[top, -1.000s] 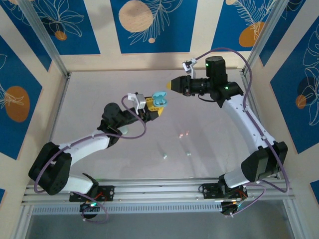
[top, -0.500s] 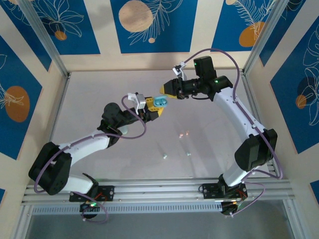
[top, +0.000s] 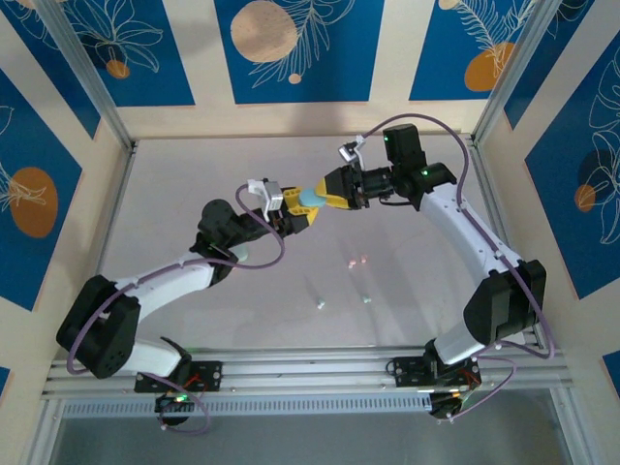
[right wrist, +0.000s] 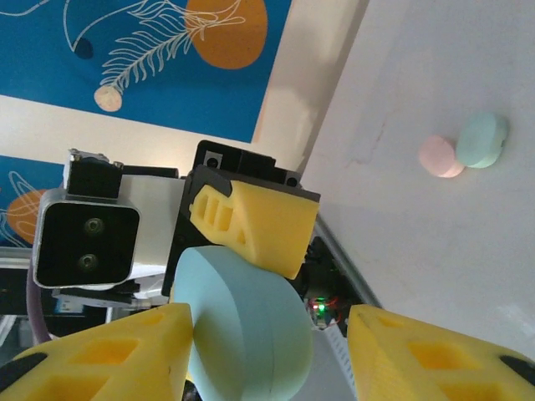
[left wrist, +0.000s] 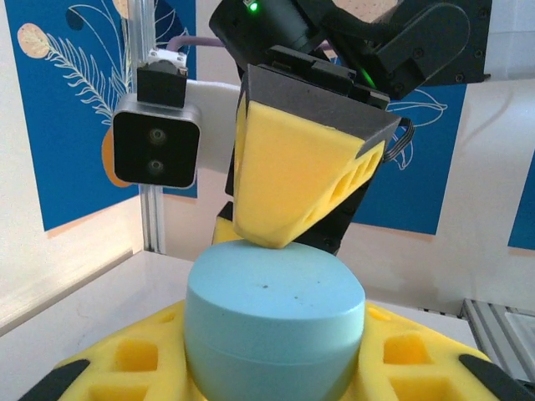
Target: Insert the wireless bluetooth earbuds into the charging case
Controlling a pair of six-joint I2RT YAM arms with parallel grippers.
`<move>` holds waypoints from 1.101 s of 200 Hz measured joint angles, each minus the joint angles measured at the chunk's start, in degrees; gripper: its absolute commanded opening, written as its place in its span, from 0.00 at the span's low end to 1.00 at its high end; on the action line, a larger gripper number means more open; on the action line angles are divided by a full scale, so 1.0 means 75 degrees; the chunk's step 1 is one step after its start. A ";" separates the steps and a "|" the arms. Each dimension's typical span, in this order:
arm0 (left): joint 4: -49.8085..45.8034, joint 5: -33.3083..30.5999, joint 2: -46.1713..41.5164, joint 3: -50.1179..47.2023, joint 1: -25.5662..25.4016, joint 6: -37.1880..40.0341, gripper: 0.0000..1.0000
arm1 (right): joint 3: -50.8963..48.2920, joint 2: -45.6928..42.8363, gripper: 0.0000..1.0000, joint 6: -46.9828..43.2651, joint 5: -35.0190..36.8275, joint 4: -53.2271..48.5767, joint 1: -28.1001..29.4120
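The charging case (top: pixel 309 199), a pale blue pebble, is held above the table with its lid down, and my left gripper (top: pixel 298 206) is shut on its lower half. In the left wrist view the case (left wrist: pixel 276 317) sits between my yellow pads (left wrist: pixel 125 363). My right gripper (top: pixel 323 193) is open and straddles the case from the far right. In the right wrist view one pad (right wrist: pixel 125 351) touches the case (right wrist: pixel 242 334) and the other pad (right wrist: pixel 435 359) stands apart. Earbuds lie on the table: two mint (top: pixel 320 304) and two pink (top: pixel 351 263).
A pink case (right wrist: pixel 440 156) and a mint case (right wrist: pixel 482 139) lie side by side on the white table (top: pixel 194 184). Metal frame posts (top: pixel 92 87) and patterned walls close in the table. The right arm's wrist camera (left wrist: pixel 156 149) hangs just beyond the case.
My right gripper has swung left up to the case and opened wider around it. The case gaped open a second ago and now looks closed. The left arm has stayed still.
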 measured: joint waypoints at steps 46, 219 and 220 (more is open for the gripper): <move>0.0079 0.0032 0.0128 0.0055 0.0000 -0.0055 0.24 | -0.0265 0.0000 0.40 0.0688 -0.0510 0.0501 0.0061; -0.1099 -0.0262 -0.0003 0.0323 0.0015 0.0344 0.72 | -0.0367 0.0058 0.13 0.1515 -0.0283 0.1311 -0.0064; -0.1145 -0.0271 -0.0015 0.0329 0.0015 0.0367 0.72 | -0.0373 0.0058 0.12 0.1527 -0.0268 0.1323 -0.0067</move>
